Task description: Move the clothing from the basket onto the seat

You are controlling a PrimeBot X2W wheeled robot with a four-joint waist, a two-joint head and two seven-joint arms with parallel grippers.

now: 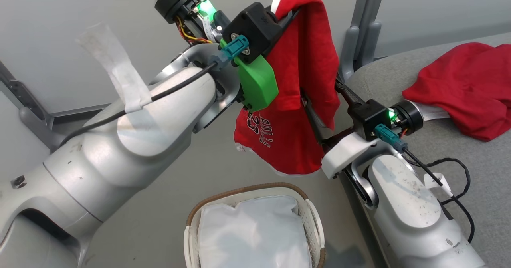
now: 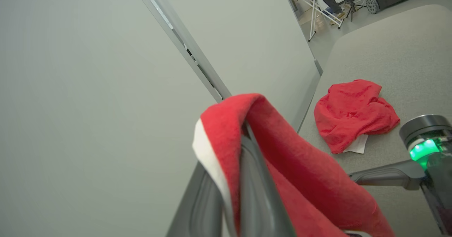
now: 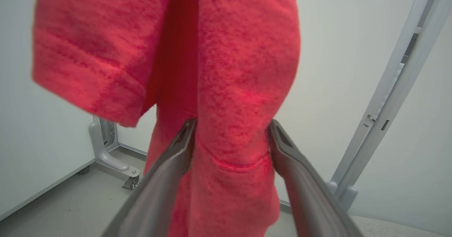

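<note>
The left tool [image 2: 233, 145] is closed tight on the top of a soft bright red jersey [image 1: 303, 72] with white trim and holds it up in the air, beyond the small oval white plastic basket [image 1: 239, 194] with a brown rim. The right tool [image 3: 231, 124] stands wide open, and a fold of this jersey hangs between its fingers. A second red garment [image 1: 467, 84] lies crumpled on the large grey fabric seat [image 1: 495, 180], at the far right.

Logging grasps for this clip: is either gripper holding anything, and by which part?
The left gripper pinches the red jersey at its white-trimmed top fold; the right gripper straddles it, open.
</note>
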